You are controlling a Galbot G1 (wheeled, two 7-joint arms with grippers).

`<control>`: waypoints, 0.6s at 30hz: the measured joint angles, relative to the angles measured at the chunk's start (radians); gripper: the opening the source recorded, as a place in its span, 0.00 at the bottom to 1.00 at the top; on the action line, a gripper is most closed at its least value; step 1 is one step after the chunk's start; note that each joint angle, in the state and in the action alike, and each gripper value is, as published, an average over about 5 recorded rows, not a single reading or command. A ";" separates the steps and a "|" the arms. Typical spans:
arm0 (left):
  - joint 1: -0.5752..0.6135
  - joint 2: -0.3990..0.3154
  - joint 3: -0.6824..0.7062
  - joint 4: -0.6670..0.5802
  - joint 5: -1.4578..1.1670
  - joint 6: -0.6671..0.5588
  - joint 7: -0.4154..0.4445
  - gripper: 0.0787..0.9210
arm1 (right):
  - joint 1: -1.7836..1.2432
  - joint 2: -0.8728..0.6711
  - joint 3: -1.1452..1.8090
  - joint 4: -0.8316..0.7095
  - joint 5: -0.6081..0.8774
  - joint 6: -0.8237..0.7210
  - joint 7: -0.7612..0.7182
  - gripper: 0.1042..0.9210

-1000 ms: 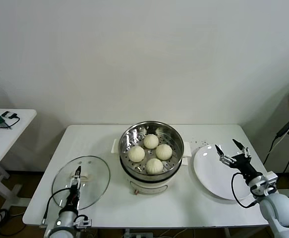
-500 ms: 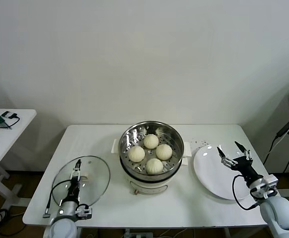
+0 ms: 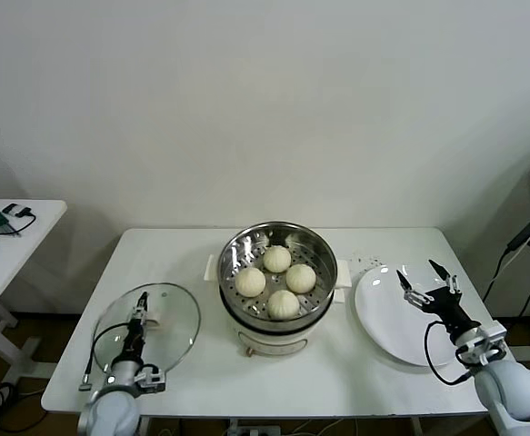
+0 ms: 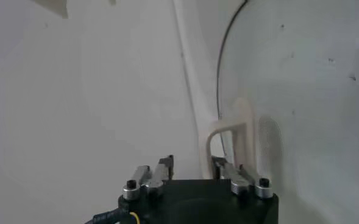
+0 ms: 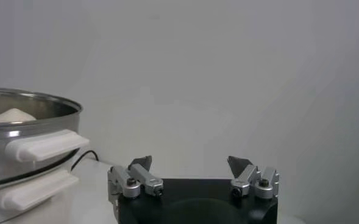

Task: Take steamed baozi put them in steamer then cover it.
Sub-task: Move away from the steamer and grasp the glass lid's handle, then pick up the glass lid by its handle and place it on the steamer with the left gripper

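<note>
Four cream-white baozi (image 3: 283, 302) lie in the shiny steel steamer (image 3: 278, 226) on its cream-white pot base at the table's middle. One bun top (image 5: 11, 114) shows over the steamer rim (image 5: 33, 112) in the right wrist view. The glass cover (image 3: 169, 350) lies flat on the table at the front left. My left gripper (image 3: 140, 304) hangs low over it at its cream-white handle (image 4: 243, 131). The jaws of the left gripper (image 4: 191, 163) stand partly apart, one handle leg between them. My right gripper (image 3: 425, 280) is open and empty above the white plate.
A flat white plate (image 3: 387, 318) lies to the right of the steamer, bare. A small side table (image 3: 28, 236) with dark gadgets stands off to the left. A black cable (image 3: 519, 241) hangs at the far right. The wall is close behind the table.
My left gripper has crept a little farther over the cover toward its handle. The right gripper has barely shifted over the plate. The baozi and steamer have not moved.
</note>
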 measured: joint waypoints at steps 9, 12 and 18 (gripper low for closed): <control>0.008 0.015 0.000 -0.017 -0.053 -0.014 0.004 0.11 | 0.011 0.000 -0.002 -0.011 -0.014 0.006 -0.008 0.88; 0.018 0.022 -0.002 -0.038 -0.079 -0.013 0.009 0.09 | 0.014 -0.002 0.000 -0.015 -0.015 0.009 -0.010 0.88; 0.053 0.041 -0.015 -0.113 -0.134 0.007 0.017 0.09 | 0.019 -0.007 0.005 -0.025 -0.016 0.013 -0.015 0.88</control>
